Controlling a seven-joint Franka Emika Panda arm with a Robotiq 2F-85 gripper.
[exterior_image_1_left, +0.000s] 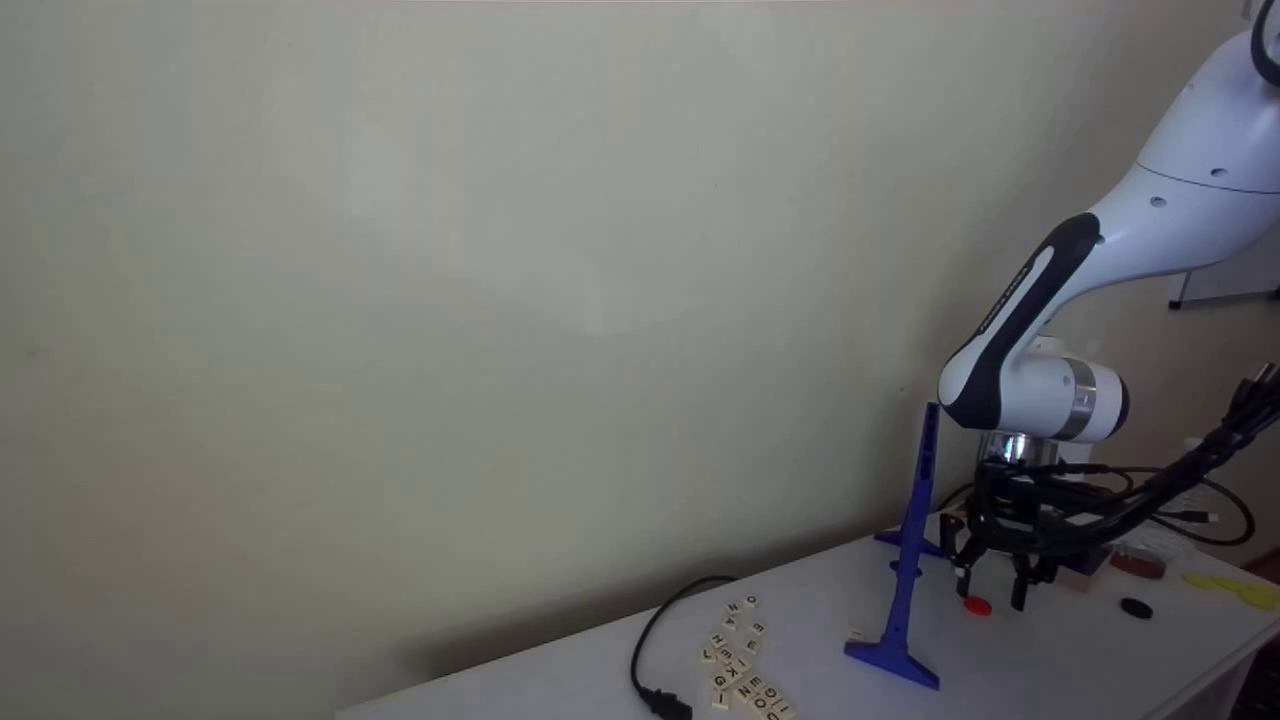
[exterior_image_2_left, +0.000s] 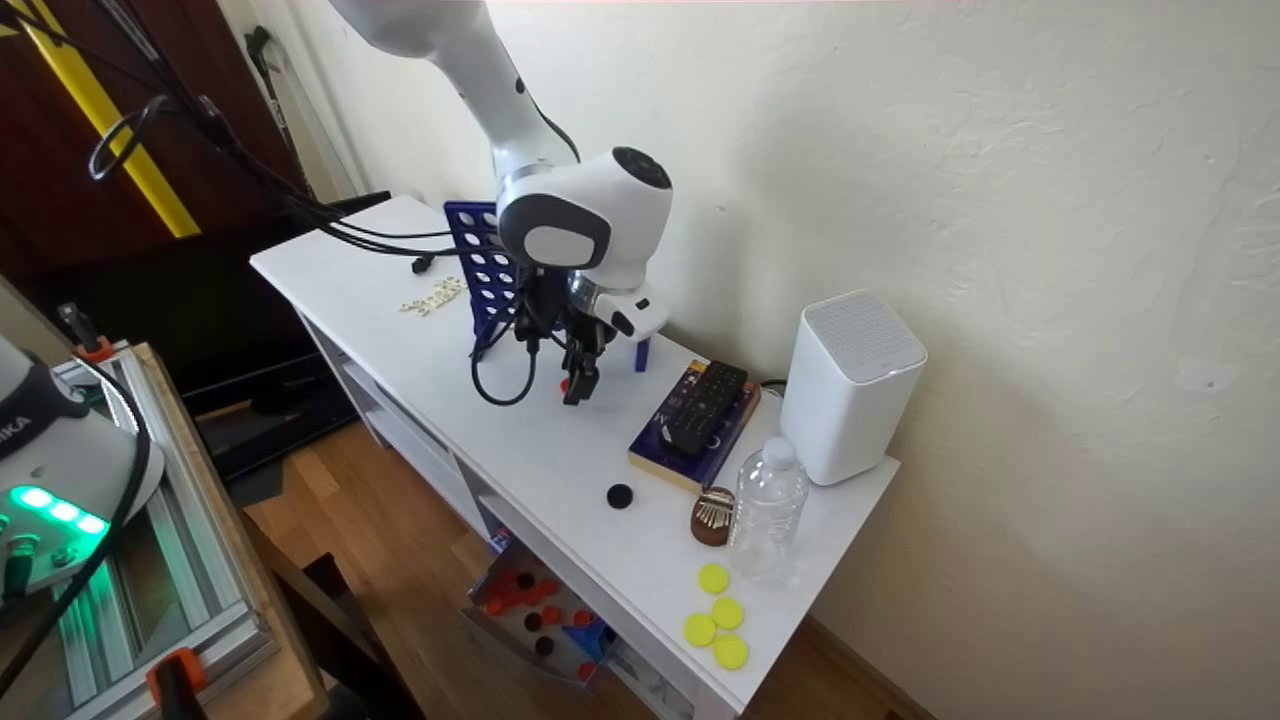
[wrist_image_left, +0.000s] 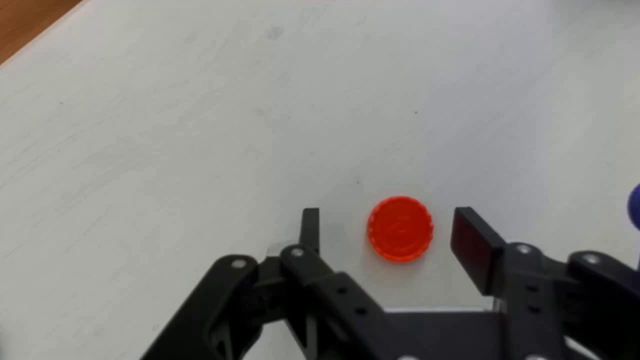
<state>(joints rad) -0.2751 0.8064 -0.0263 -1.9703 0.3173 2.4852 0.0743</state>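
A red disc (wrist_image_left: 400, 229) lies flat on the white table, between the gripper's (wrist_image_left: 386, 208) two spread fingers in the wrist view. The gripper is open and empty, with gaps on both sides of the disc. The red disc also shows in both exterior views (exterior_image_1_left: 977, 606) (exterior_image_2_left: 564, 386), partly hidden by the gripper (exterior_image_2_left: 579, 390) in one of them. In an exterior view the fingertips (exterior_image_1_left: 990, 598) are low, close to the table. A blue upright grid frame (exterior_image_2_left: 488, 272) stands beside the gripper; it also shows edge-on (exterior_image_1_left: 907, 560).
A book (exterior_image_2_left: 660, 440) bears a black remote (exterior_image_2_left: 705, 408). Nearby are a black disc (exterior_image_2_left: 620, 496), a thumb piano (exterior_image_2_left: 711, 520), a clear bottle (exterior_image_2_left: 768, 510), a white box-shaped device (exterior_image_2_left: 850, 390) and several yellow discs (exterior_image_2_left: 727, 612). Letter tiles (exterior_image_1_left: 735, 665) and a black cable (exterior_image_1_left: 640, 640) lie beyond the frame.
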